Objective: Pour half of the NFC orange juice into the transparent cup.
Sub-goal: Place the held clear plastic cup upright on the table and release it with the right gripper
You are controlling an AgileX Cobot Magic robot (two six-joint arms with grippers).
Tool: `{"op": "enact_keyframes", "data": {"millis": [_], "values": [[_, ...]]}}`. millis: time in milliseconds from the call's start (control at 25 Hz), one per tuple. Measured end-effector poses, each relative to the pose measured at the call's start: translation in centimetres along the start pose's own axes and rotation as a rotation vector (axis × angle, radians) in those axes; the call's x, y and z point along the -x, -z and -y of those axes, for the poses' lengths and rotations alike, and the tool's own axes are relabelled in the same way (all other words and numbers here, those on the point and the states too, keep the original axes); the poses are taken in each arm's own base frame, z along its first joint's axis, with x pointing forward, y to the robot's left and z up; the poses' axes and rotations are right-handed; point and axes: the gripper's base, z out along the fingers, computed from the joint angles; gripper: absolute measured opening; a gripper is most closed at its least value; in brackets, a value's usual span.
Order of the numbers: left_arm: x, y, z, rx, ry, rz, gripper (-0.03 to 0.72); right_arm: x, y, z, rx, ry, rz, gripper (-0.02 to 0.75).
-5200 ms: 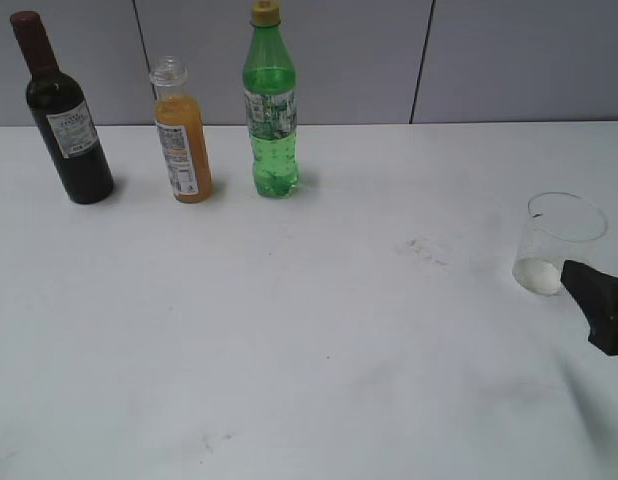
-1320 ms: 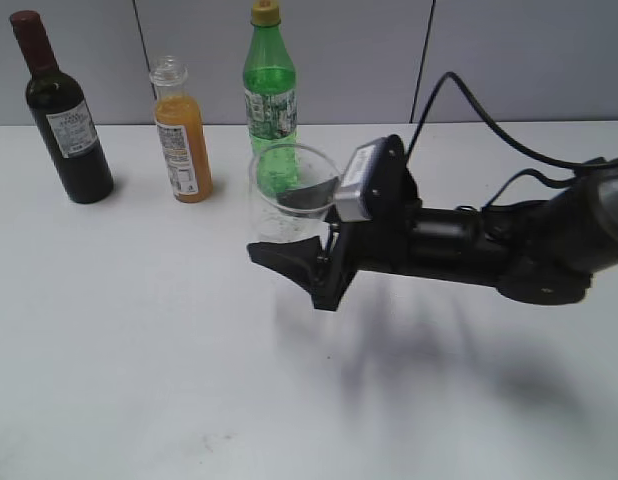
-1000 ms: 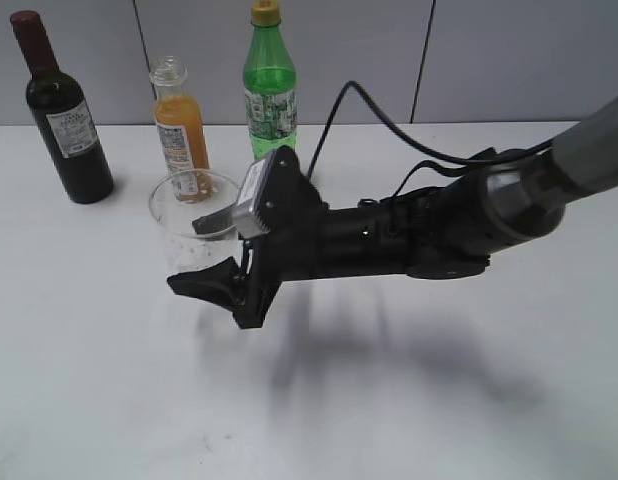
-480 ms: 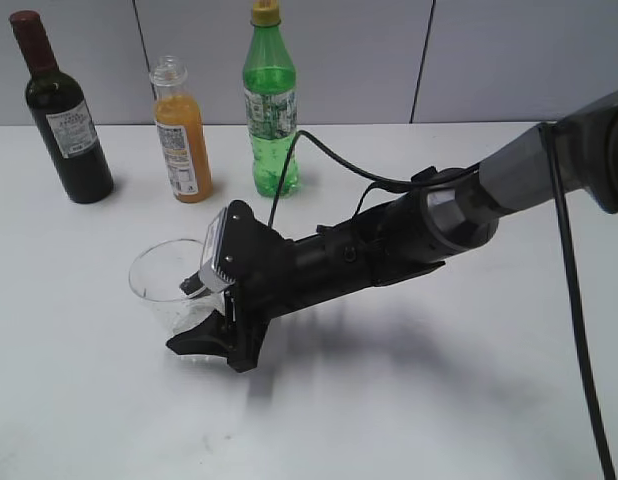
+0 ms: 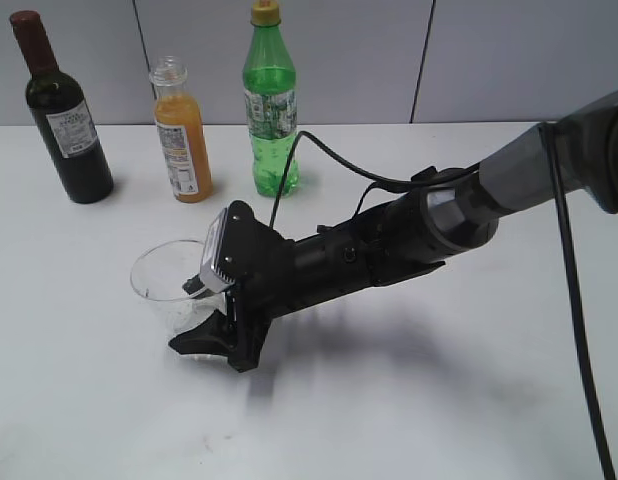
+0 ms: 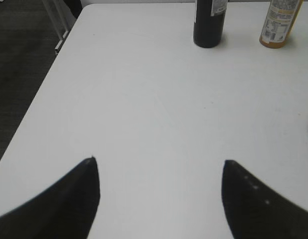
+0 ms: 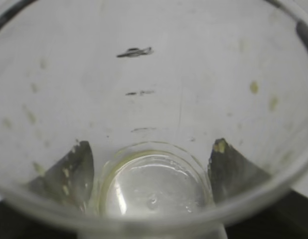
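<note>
The NFC orange juice [image 5: 182, 135] stands capless at the back left, between the other two bottles; it also shows in the left wrist view [image 6: 278, 25]. My right gripper [image 5: 189, 318] reaches across to the front left and is shut on the transparent cup [image 5: 164, 278], fingers on either side of its lower wall. The cup is upright, at or just above the table, well in front of the juice. In the right wrist view the cup [image 7: 154, 74] fills the frame, empty apart from yellowish specks, with the right gripper [image 7: 151, 149] around its base. My left gripper [image 6: 160, 164] is open and empty over bare table.
A dark wine bottle [image 5: 64, 115] stands left of the juice and a green soda bottle [image 5: 270, 105] right of it. The right arm and its cable [image 5: 409, 225] lie across the middle of the white table [image 5: 439, 400]. The table's left edge [image 6: 42, 94] drops to dark floor.
My right gripper carried the cup from the table's right side across to the front left and lowered it. In the last half second it has barely moved.
</note>
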Motion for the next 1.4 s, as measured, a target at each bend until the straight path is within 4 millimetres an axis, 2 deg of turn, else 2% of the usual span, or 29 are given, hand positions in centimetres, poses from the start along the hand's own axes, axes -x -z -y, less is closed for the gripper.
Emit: {"op": "enact_keyframes", "data": {"millis": [280, 640, 800, 1120, 1280, 1400], "values": [[0.0, 0.0, 0.0, 0.000, 0.000, 0.000, 0.590, -0.4, 0.0, 0.4, -0.036, -0.030, -0.053, 0.615], [0.0, 0.0, 0.0, 0.000, 0.000, 0.000, 0.590, 0.3, 1.3, -0.1, 0.033, -0.067, -0.208, 0.624], [0.0, 0.0, 0.0, 0.000, 0.000, 0.000, 0.590, 1.2, 2.3, -0.1, 0.038, -0.065, -0.274, 0.624], [0.0, 0.0, 0.0, 0.000, 0.000, 0.000, 0.590, 3.5, 4.2, 0.8, -0.047, -0.127, -0.262, 0.622], [0.0, 0.0, 0.0, 0.000, 0.000, 0.000, 0.590, 2.8, 5.8, 0.4, -0.067, -0.195, -0.276, 0.612], [0.0, 0.0, 0.0, 0.000, 0.000, 0.000, 0.590, 2.0, 7.7, 0.0, -0.105, -0.231, -0.305, 0.605]]}}
